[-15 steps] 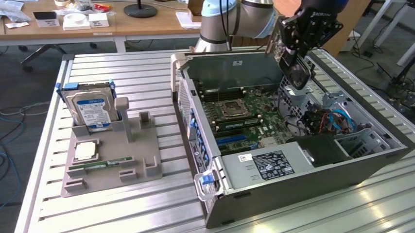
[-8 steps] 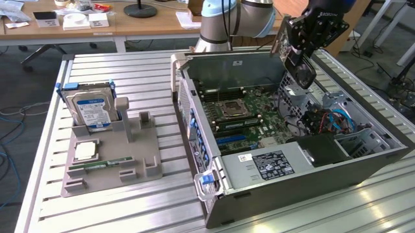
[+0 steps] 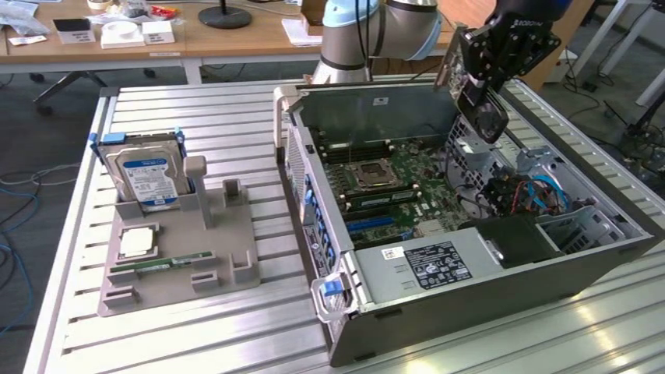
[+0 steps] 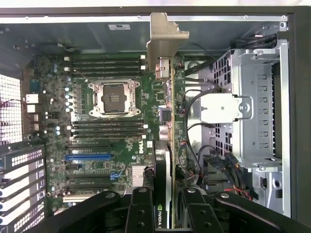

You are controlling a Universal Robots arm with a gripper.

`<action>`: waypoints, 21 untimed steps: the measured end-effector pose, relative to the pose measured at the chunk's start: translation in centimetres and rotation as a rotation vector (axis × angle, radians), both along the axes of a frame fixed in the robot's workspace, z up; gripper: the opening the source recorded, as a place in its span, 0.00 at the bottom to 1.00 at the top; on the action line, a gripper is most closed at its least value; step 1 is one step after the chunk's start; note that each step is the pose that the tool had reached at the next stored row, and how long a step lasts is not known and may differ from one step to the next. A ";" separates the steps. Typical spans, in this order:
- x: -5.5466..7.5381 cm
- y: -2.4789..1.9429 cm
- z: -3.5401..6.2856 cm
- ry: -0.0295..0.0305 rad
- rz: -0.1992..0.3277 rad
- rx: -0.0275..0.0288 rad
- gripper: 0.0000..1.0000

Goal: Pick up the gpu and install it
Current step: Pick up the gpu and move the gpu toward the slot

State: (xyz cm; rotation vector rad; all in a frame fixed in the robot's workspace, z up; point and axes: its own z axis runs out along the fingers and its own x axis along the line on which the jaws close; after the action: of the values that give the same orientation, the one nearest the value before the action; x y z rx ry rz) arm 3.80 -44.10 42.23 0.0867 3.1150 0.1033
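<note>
The pick-up looks done, and the step in hand is the carry to the slot. A large open grey metal computer case (image 3: 488,308) lies on its side with its green motherboard (image 3: 400,183) facing up. The gpu (image 3: 483,113) is a thin green circuit card with a black cooler and a silver end bracket. It hangs above the case, over its end on the exterior view's right, clear of the parts inside.

The black-fingered end effector (image 4: 167,201) is clamped on the card. In the wrist view the card is edge-on over the motherboard and crosswise to the long blue expansion slot (image 4: 87,157). In my judgement, installing calls for turning the card to run along a slot, then lowering it straight and pressing evenly.

The room is a workshop. Behind the case stands a cluttered wooden table (image 3: 239,35). The case rests on a ribbed aluminium table (image 3: 208,335). Beside the case, on the exterior view's left, a grey plastic fixture (image 3: 223,234) holds a silver hard drive with a blue-white label (image 3: 146,175) upright.
</note>
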 end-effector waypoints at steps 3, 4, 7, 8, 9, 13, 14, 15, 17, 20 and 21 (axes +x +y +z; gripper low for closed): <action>0.0 0.00 -0.08 0.0000 0.000 -0.0196 0.27; 0.0 0.00 -0.11 0.0000 0.000 -0.0243 0.27; 0.0 0.01 -0.22 0.0000 0.000 -0.0250 0.27; 0.1 0.01 -0.27 0.0000 0.000 -0.0251 0.27; 0.1 0.01 -0.34 0.0000 0.000 -0.0250 0.27; 0.3 0.00 -0.62 0.0000 0.000 -0.0251 0.27; 0.4 0.01 -0.64 0.0000 0.000 -0.0251 0.27; 0.4 0.01 -0.64 0.0000 0.000 -0.0252 0.27; 0.4 0.00 -0.64 0.0000 0.000 -0.0252 0.27; 0.4 0.00 -0.65 0.0000 0.000 -0.0249 0.27; 0.4 -0.04 -0.66 -0.0001 0.000 -0.0248 0.27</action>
State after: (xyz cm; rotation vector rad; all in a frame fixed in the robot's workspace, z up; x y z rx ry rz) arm 4.18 -44.14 41.57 0.0863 3.1153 0.0647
